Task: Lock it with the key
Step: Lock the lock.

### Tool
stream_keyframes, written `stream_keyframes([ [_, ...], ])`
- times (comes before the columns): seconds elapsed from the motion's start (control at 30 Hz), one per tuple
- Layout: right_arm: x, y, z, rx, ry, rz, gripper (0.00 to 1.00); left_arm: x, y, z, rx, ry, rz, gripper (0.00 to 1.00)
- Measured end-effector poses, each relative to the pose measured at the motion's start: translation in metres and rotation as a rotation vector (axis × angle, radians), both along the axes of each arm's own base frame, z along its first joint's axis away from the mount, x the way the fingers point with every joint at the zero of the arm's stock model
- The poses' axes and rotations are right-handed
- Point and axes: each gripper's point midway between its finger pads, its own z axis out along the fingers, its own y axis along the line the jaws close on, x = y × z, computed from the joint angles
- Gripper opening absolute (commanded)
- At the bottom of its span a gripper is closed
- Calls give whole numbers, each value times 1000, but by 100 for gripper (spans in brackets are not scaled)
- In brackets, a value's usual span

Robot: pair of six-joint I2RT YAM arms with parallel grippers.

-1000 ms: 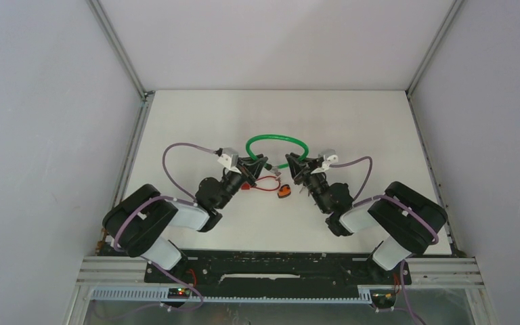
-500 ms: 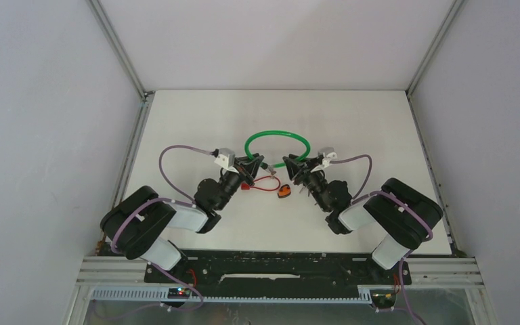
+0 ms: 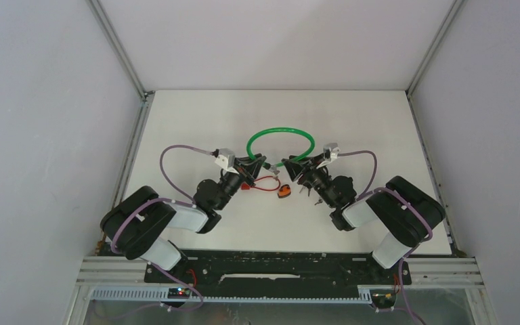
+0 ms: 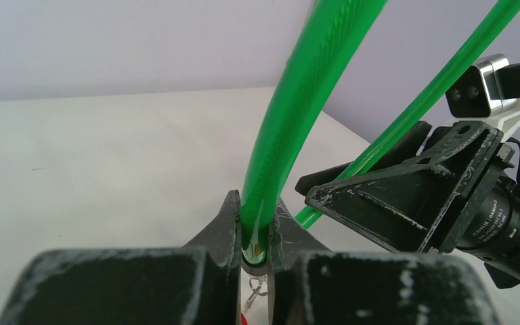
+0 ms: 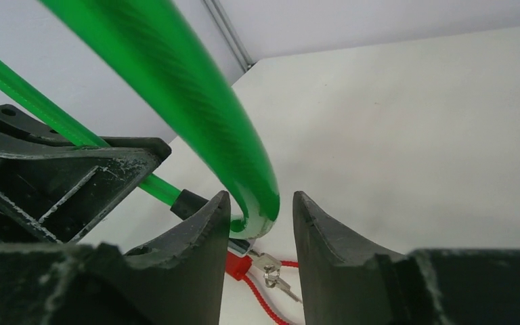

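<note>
A green cable lock [image 3: 279, 130] is held up off the table between my two grippers. My left gripper [image 4: 252, 203] is shut on one end of the green cable [image 4: 298, 101]. My right gripper [image 5: 258, 198] is open; the other end of the cable [image 5: 189, 88] lies between its fingers, against the left one and clear of the right one. A black sleeve [image 5: 188, 202] caps the thinner cable strand beside it. Small silver keys [image 5: 271, 267] on a ring hang from the lock, above a red cord [image 3: 265, 181] with a red block [image 5: 238, 265].
An orange tag [image 3: 284, 192] lies on the white table [image 3: 196, 115] just in front of the two grippers. Grey walls and metal rails close in the table on three sides. The two wrists stand tip to tip, very close together.
My right gripper has opened off the cable end that it pinched a second ago, and its wrist has swung slightly. The left gripper has stayed shut on its end.
</note>
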Motion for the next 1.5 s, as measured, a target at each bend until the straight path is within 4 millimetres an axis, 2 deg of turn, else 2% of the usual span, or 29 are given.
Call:
stream_keyframes([
  [0.07,-1,1,0,8,8,13,31,0,0,0,0,0,-2,0],
  [0.33,-7,6,4,39,18,61,0,0,0,0,1,1,-3,0],
  [1.07,-2,22,-2,33,22,106,0,7,8,-2,-6,18,45,0],
  [1.27,-2,20,-1,36,25,119,0,7,7,-3,-5,19,42,22],
  [1.5,-1,15,2,45,26,131,0,6,3,0,-29,21,19,30],
])
